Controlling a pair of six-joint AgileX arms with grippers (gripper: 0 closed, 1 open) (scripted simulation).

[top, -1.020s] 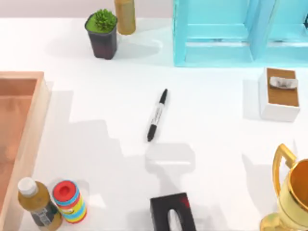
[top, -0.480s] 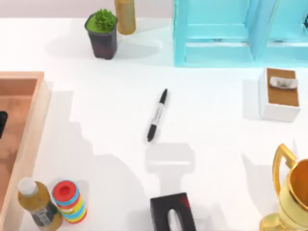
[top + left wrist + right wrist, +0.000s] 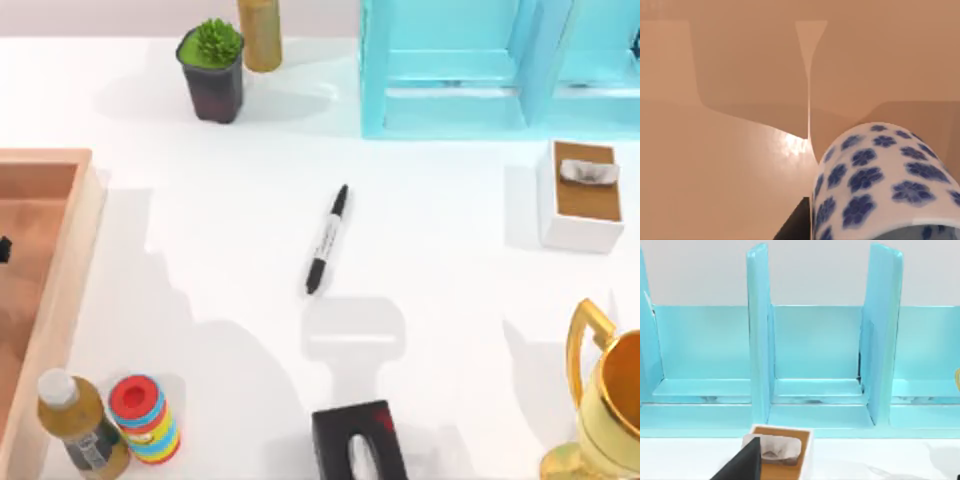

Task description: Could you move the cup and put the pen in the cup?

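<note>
White with blue flowers, the cup (image 3: 875,180) sits right against the left gripper over the wooden tray (image 3: 60,260); grip unclear. The pen (image 3: 327,240) lies mid-table, slanting away.

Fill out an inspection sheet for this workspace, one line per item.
Surface: white table, shadowed in places.
Job's things: pen lying flat mid-table; cup close to the left wrist camera, over the wooden tray.
Clutter: potted plant, two bottles, striped cylinder, gold trophy, tissue box, black box.
Grippers: left gripper at the tray, at the top view's left edge; right parked.
Cables: nothing seen.
Surroundings: turquoise shelf.
</note>
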